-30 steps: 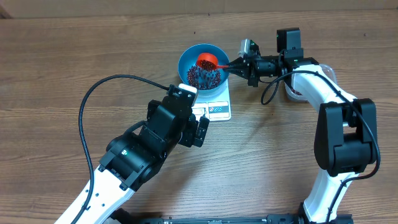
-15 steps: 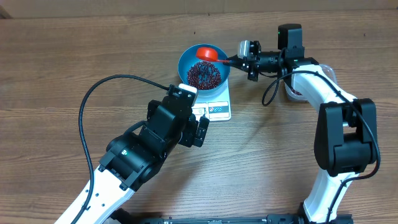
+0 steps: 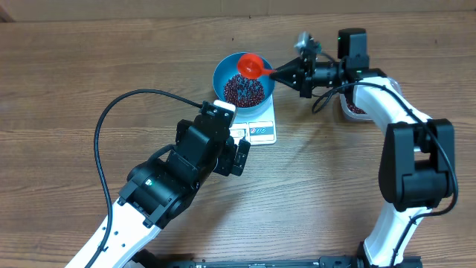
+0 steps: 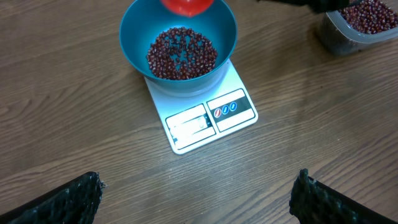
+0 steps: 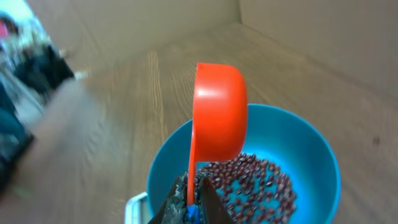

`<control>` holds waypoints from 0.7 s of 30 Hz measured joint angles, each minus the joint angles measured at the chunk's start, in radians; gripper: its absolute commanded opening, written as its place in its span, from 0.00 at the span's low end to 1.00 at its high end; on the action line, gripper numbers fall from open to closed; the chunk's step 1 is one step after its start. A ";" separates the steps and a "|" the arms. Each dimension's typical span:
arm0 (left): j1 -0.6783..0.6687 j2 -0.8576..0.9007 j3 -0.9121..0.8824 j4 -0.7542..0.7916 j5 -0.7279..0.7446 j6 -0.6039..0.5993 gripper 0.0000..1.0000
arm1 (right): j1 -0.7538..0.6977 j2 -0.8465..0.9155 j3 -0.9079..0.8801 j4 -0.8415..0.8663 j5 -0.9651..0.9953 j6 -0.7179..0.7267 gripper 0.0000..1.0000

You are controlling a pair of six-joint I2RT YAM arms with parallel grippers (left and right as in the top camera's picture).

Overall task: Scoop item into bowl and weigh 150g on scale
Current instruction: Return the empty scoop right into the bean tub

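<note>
The blue bowl (image 3: 221,74) stands on the white scale (image 3: 262,132), with dark red beans (image 3: 244,91) heaped in it. My right gripper (image 3: 286,74) is shut on the handle of a red scoop (image 3: 253,67), which hangs over the bowl's far right rim. In the right wrist view the scoop (image 5: 217,112) is turned on its side above the beans (image 5: 255,180), its handle pinched between my jaws (image 5: 193,200). My left gripper (image 4: 199,202) is open over bare wood just in front of the scale (image 4: 211,118), its fingertips (image 4: 81,193) far apart and holding nothing.
A clear tub (image 3: 355,110) holding more beans sits right of the scale, partly under my right arm; the left wrist view shows the tub (image 4: 360,28) at its top right. A black cable (image 3: 111,126) loops over the table on the left.
The scoop has risen from low over the beans to the bowl's far right rim and rolled onto its side. My right wrist drew back slightly. The left arm has not moved.
</note>
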 measured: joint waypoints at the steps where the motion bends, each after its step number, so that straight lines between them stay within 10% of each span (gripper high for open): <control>1: 0.000 0.000 0.000 0.000 0.000 0.000 0.99 | -0.010 -0.015 0.000 -0.001 0.008 0.076 0.04; 11: 0.000 0.000 0.000 0.000 0.000 0.000 0.99 | -0.097 -0.298 0.000 -0.104 0.136 0.443 0.04; 21: 0.000 0.000 -0.001 0.000 0.000 0.000 1.00 | -0.173 -0.525 0.002 -0.477 0.552 0.504 0.04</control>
